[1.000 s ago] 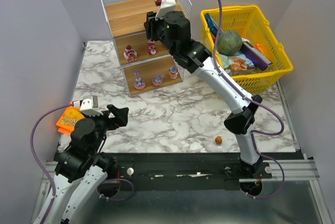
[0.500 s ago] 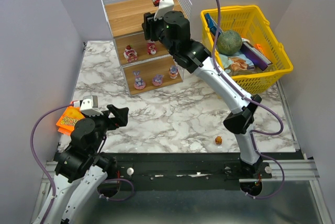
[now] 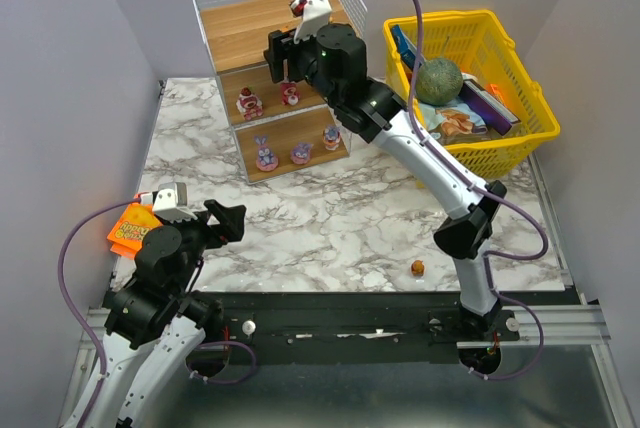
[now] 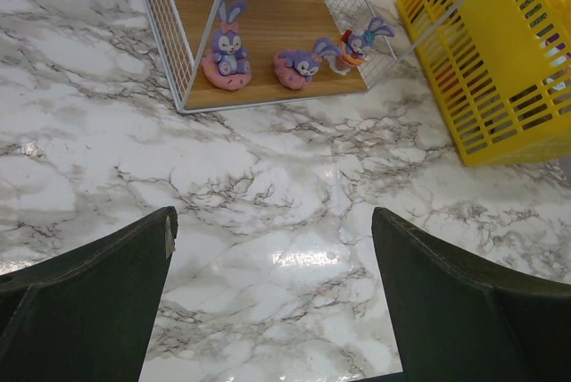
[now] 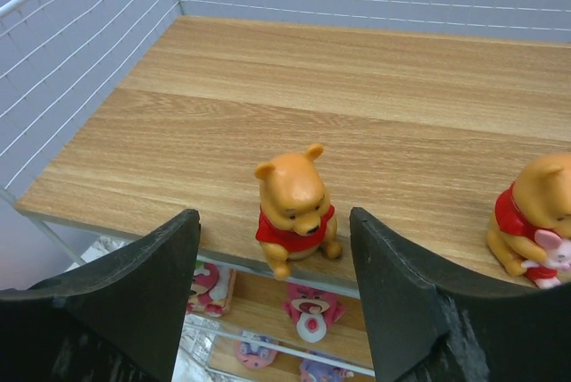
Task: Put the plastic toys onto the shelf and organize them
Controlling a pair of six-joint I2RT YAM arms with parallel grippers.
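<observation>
Bear toy (image 5: 294, 206) stands untouched between the fingers (image 5: 134, 293) of the released right pincer (image 5: 275, 230) (on the shelf's top board (image 5: 375, 87)).

A yellow lattice basket (image 3: 505, 156) is seen at two o'clock on the marble table (image 3: 330, 223), with a green ball (image 3: 438, 80) lying in it beside a printed pouch (image 3: 460, 124). An orange packet (image 3: 127, 229) is found at eight o'clock, near the table's left edge

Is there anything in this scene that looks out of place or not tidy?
Yes. One small orange toy lies alone on the marble table, near its front edge, far from the shelf where the other toys stand. Also, a yellow bear on the top board stands at the very front edge.
</observation>
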